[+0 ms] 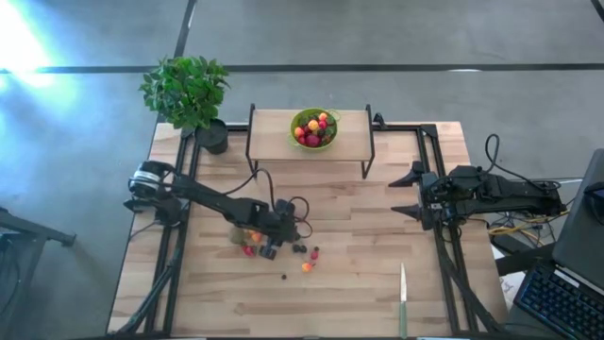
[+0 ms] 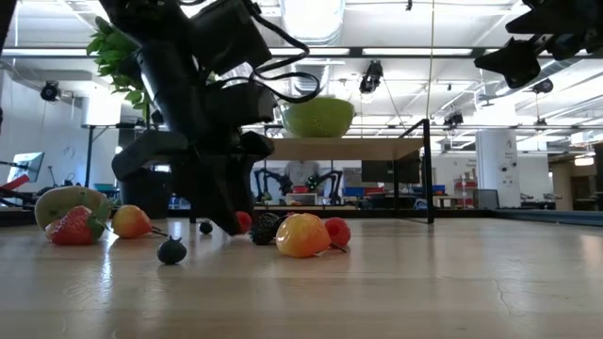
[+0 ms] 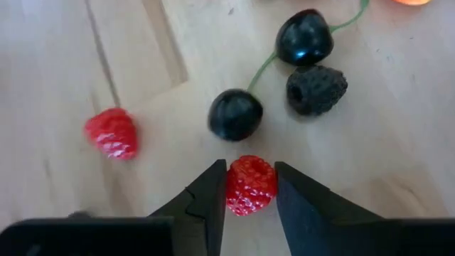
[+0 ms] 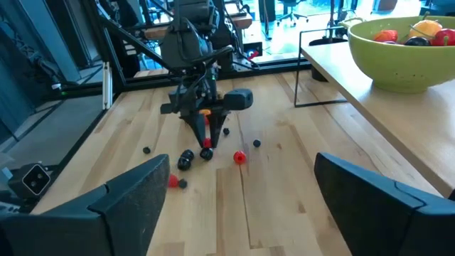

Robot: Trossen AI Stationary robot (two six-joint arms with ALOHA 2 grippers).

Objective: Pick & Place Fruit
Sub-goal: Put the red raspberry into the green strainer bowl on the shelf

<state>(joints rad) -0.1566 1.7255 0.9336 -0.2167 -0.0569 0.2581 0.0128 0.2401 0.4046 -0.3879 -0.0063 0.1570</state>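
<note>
From above, the wooden table (image 1: 359, 283) shows several fruits and berries around the left gripper (image 1: 271, 247); its wrist camera reveals the jaws pinching a bumpy red raspberry (image 3: 250, 185) on the boards, beside two glossy dark cherries (image 3: 235, 114). The right gripper (image 1: 408, 194) waits at the table's right edge, jaws spread.

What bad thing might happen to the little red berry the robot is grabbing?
The left gripper has its fingers on both sides of the red raspberry, but only near the tips, so it might squirt out. The dark cherries sit close ahead and could get bumped and roll. The right gripper waits open, far away.
</note>
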